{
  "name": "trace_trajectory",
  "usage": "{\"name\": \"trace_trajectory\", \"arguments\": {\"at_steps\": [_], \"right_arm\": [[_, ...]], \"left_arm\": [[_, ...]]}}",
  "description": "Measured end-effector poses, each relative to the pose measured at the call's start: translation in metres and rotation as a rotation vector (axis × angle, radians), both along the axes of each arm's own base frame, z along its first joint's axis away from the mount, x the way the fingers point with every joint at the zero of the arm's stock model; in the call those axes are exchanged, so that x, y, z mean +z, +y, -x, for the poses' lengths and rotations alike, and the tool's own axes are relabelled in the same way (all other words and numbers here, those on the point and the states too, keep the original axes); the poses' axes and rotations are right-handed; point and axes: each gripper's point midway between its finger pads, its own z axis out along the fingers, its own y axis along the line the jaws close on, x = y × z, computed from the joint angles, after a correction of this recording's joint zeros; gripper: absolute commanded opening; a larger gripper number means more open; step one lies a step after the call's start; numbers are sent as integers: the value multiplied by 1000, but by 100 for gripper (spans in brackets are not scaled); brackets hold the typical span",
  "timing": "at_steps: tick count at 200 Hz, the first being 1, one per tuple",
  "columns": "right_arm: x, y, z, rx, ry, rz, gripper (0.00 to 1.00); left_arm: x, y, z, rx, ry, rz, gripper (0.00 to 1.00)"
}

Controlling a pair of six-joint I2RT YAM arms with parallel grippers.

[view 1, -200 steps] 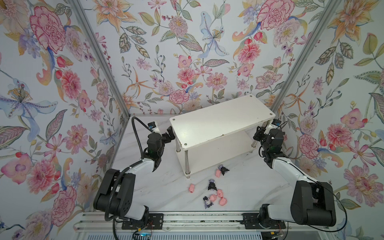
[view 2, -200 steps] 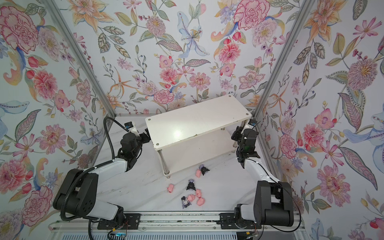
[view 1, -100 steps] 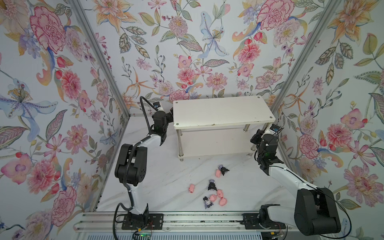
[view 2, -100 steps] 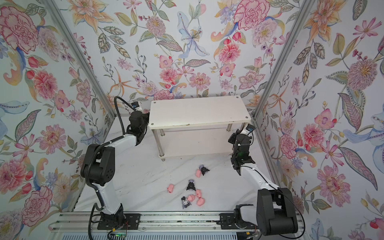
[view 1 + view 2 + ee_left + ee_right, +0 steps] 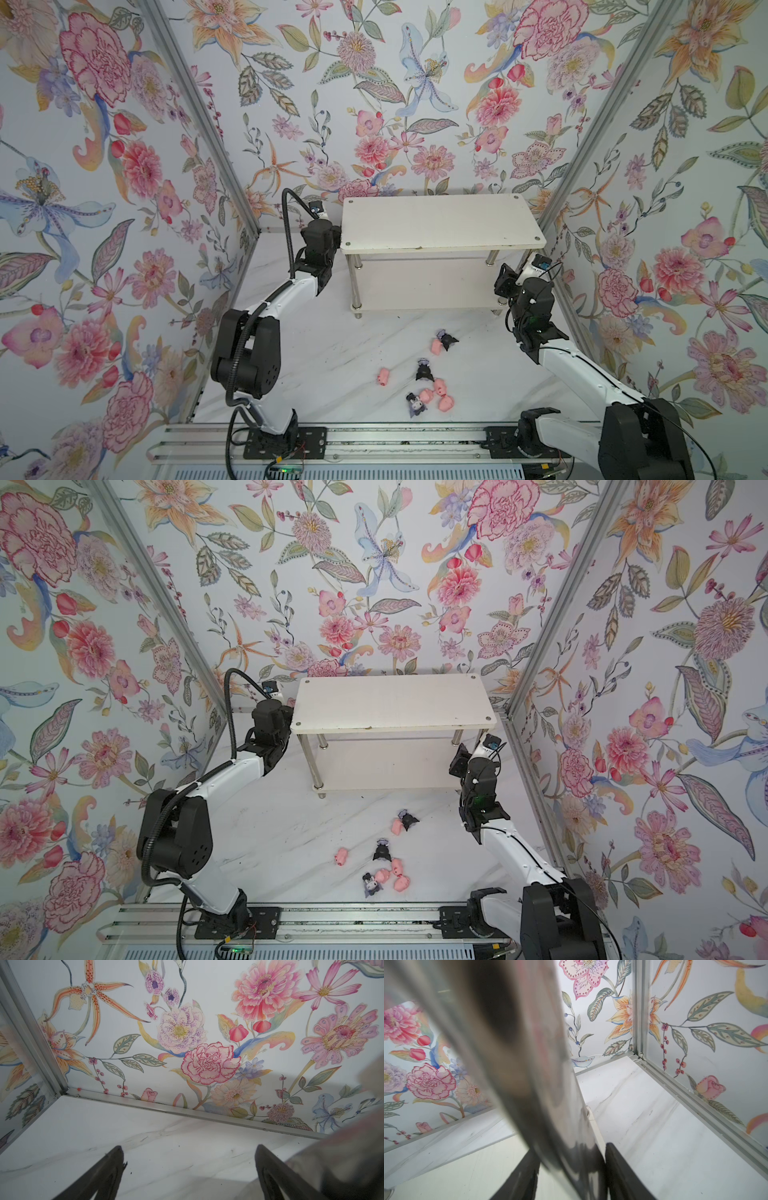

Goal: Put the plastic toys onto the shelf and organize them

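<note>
White two-tier shelf [image 5: 440, 220] at the back of the marble surface [image 5: 332, 353], long side along the rear wall [image 5: 415, 124]. Just beside its left end, left gripper [image 5: 189, 1147], fingers [image 5: 108, 1167] wide apart over bare surface in the left wrist view. At its right front corner, low down, right gripper [image 5: 571, 1149] with a blurred chrome leg [image 5: 529, 1064] between its fingers; impossible to tell whether pressed on the tube or just clear of it. All eight plastic toys [image 5: 428, 374] loose on the surface in front of the shelf, well apart from both grippers. Nearest the shelf, a pig [image 5: 435, 345] touching a black-eared figurine [image 5: 448, 339]. Farther forward, a lone pig [image 5: 383, 376] and a second figurine [image 5: 424, 370]. Farthest from the shelf, three pigs [image 5: 439, 395] clustered beside the third figurine [image 5: 415, 405].
</note>
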Motion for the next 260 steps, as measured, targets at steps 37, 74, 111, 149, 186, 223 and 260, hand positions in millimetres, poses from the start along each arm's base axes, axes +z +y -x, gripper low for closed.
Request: {"name": "trace_trajectory", "arguments": {"at_steps": [37, 74, 111, 149, 186, 223, 260], "right_arm": [[3, 8, 14, 49, 10, 17, 55], [13, 10, 31, 78, -6, 40, 58], [16, 8, 41, 80, -1, 68, 59], [8, 7, 43, 82, 33, 77, 62], [3, 11, 44, 92, 52, 68, 62], [-4, 26, 51, 134, 83, 62, 62], [-1, 50, 67, 214, 89, 92, 62]], "left_arm": [[-3, 3, 19, -110, 38, 43, 99], [-75, 39, 50, -275, -76, 521, 99], [-127, 53, 57, -313, -28, 835, 100], [-54, 18, 78, -464, -143, 696, 99], [24, -1, 102, -420, -242, 414, 99], [32, -5, 132, -268, -203, 191, 99], [15, -22, 155, -160, -115, 13, 99]]}}
